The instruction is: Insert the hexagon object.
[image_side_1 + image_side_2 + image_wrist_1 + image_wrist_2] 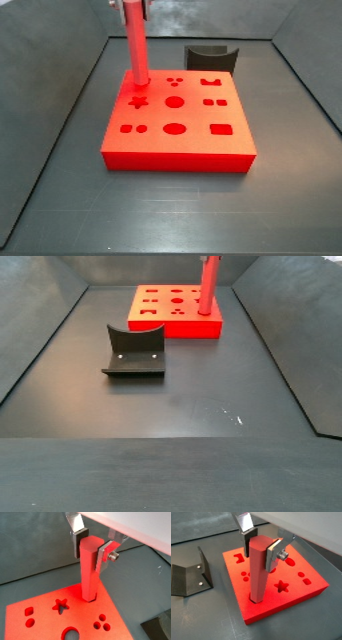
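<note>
The hexagon object (90, 572), a long slim red bar, stands upright with its lower end in a hole at a corner of the flat red block (40, 617). It shows the same way in another wrist view (258, 577) and in both side views (136, 45) (209, 286). My gripper (92, 552) is shut on the bar's top end, a pad against each side, as also shown in a wrist view (262, 549). The block (271, 603) lies on the dark floor and has several shaped holes, among them a star (281, 587).
The fixture (134, 351) stands on the floor apart from the block; it also shows in a wrist view (188, 574) and behind the block in a side view (210, 55). Dark sloping walls (54, 120) enclose the floor.
</note>
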You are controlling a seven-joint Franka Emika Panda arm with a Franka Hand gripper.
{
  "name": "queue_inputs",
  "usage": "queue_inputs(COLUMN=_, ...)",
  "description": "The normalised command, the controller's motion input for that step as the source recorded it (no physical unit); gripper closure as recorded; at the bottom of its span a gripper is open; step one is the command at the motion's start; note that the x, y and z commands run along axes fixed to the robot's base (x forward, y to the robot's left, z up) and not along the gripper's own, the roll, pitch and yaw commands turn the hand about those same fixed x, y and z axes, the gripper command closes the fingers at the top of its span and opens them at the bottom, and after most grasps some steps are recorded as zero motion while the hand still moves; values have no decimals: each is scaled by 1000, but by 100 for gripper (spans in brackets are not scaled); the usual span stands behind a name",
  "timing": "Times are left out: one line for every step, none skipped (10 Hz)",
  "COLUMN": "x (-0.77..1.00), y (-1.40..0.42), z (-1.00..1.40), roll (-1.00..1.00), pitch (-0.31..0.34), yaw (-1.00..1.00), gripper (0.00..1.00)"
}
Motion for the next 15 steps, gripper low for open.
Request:
queue_inputs(x=0, y=40, z=-169, roll=-41, pitch=-109, yaw=174, gripper=100)
queue_inputs(x=229, y=0, z=-203, roll=0, pitch=-14, yaw=220, gripper=100)
queue_inputs(x=389, y=0, z=-220, roll=0, pitch=0, yaw=237, gripper=100)
queue_inputs(x=154, y=0, z=-246, roll=0, pitch=0, yaw=177, gripper=100)
queue_inputs(x=0, y=0, z=-223, roll=0, pitch=-30, yaw=40, gripper=100)
queue_inputs(x=-209, y=0, z=-197, roll=0, pitch=-9, yaw=0, gripper=100)
queue_inputs(x=-383, y=63, z=-171, roll=-11, pitch=0, yaw=-46, gripper=100)
queue_inputs(x=-377, y=71, z=-143, roll=0, pitch=0, yaw=-126, gripper=100)
queue_inputs(x=-217, y=0, z=-137, roll=-23, pitch=0, yaw=-91, gripper=100)
queue_inputs(x=0, y=0, z=-151, roll=-6, pitch=0, yaw=0, gripper=100)
queue_inputs(x=83, y=0, z=-169, roll=0, pitch=0, yaw=0, gripper=100)
queue_inputs(x=69, y=-49, z=0, roll=0, pitch=0, yaw=0, gripper=100)
queue_inputs(x=220, y=0, z=-131, roll=0, pitch=74, yaw=-11, gripper=100)
queue_inputs(x=460, y=-77, z=-406, roll=0, pitch=101, yaw=-214, gripper=100)
queue_inputs(x=366, y=-214, z=-443, roll=257, pitch=184, yaw=-186, gripper=100)
